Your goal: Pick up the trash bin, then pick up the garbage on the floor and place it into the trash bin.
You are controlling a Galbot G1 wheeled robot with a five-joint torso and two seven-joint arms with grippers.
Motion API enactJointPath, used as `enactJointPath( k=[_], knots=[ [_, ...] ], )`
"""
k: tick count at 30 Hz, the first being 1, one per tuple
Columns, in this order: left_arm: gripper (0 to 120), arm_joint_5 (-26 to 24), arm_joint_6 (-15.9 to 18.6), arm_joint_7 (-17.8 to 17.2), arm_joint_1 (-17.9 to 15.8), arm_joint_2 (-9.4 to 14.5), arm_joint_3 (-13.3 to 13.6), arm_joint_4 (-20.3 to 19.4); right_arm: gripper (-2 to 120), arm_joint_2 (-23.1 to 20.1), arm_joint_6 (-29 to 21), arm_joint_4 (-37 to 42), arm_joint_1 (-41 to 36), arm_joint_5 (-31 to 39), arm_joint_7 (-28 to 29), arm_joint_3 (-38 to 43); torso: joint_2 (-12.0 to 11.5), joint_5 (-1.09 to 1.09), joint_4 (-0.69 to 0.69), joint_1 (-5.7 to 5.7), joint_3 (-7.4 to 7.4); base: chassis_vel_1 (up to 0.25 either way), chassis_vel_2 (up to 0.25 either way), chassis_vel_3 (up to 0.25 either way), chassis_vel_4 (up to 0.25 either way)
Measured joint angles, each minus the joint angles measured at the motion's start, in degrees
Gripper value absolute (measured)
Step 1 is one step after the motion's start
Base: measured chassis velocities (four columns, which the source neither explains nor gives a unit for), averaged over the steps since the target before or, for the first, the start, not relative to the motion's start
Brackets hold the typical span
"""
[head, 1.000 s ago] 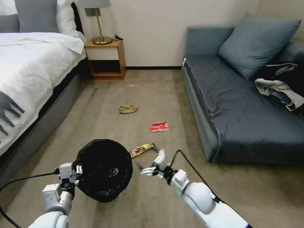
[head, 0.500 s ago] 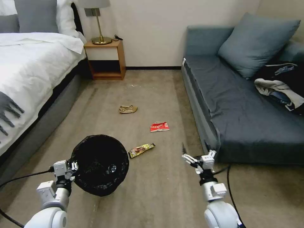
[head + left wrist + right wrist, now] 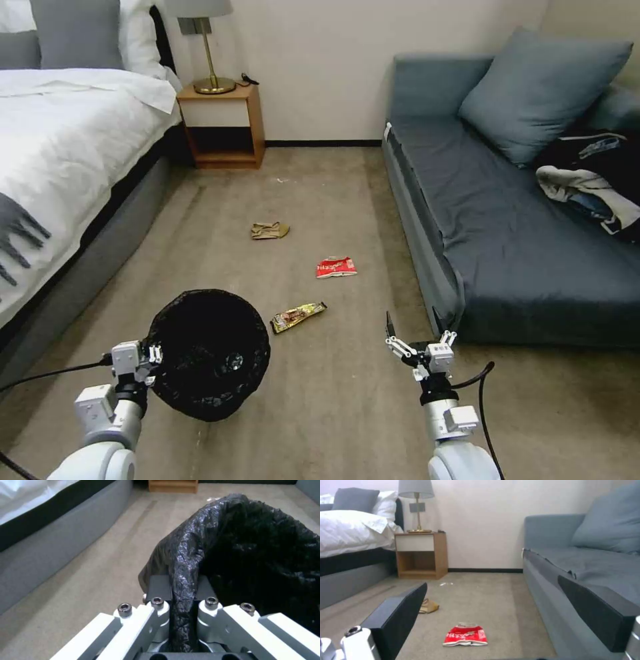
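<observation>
Since the left gripper [image 3: 155, 352] is already pinching the rim of the trash bin [image 3: 208, 353], jaws pressed together on the black bag liner [image 3: 186, 562] w/ the rim between them, I'd call step 1 done. Bin hangs off the floor, tilted, mouth facing up toward the head cam, low on the robot's left side near the bed [image 3: 60, 153].

Something small and shiny sits at the bottom of the bin, prob one piece of garbage already in, but can't tell what it is tbh.

Left to do, 3 pieces lying on the carpet:
- yellow-brown snack wrapper [image 3: 297, 315], just beside the bin, closest one
- red-and-white packet [image 3: 336, 267], further out, mid floor btw bed and sofa [image 3: 533, 267]
- crumpled brown paper bag [image 3: 269, 230], furthest, toward the nightstand [image 3: 222, 123]

Right gripper [image 3: 411, 339] is up in the air by the sofa's front corner, jaws spread wide, nothing in them. Its wrist cam looks straight down the floor at the red packet [image 3: 465, 634], paper bag [image 3: 429, 606] behind it.

So roughly: bin in hand, maybe 1 item in, 3 to go. Clothes pile [image 3: 593, 180] on the sofa isn't part of it imo.
</observation>
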Motion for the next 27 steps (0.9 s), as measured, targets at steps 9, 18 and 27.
enactJointPath(
  k=[9, 18, 27],
  knots=[
    [7, 1.53, -0.57, 0.04, -0.45, 0.39, -0.46, 1.05, 100, -0.22, -0.12, -0.56, 0.69, 0.03, -0.61, -0.70, 0.00, 0.00, 0.00, 0.00, 0.00, -0.011, 0.007, 0.007, -0.012],
    [7, 1.83, -0.74, -0.18, -0.83, 0.43, -0.96, 1.41, 100, -0.67, 0.50, -0.71, 0.79, 0.39, -1.66, -0.35, 0.00, 0.00, 0.00, 0.00, 0.00, 0.000, 0.000, 0.000, 0.000],
    [7, 2.53, -0.69, -0.75, -1.77, 0.96, -4.05, 2.63, 100, -0.84, 0.94, -1.02, 0.77, 0.70, -2.34, -0.31, 0.00, 0.00, 0.00, 0.01, 0.00, -0.078, 0.078, 0.081, -0.073]
  ],
)
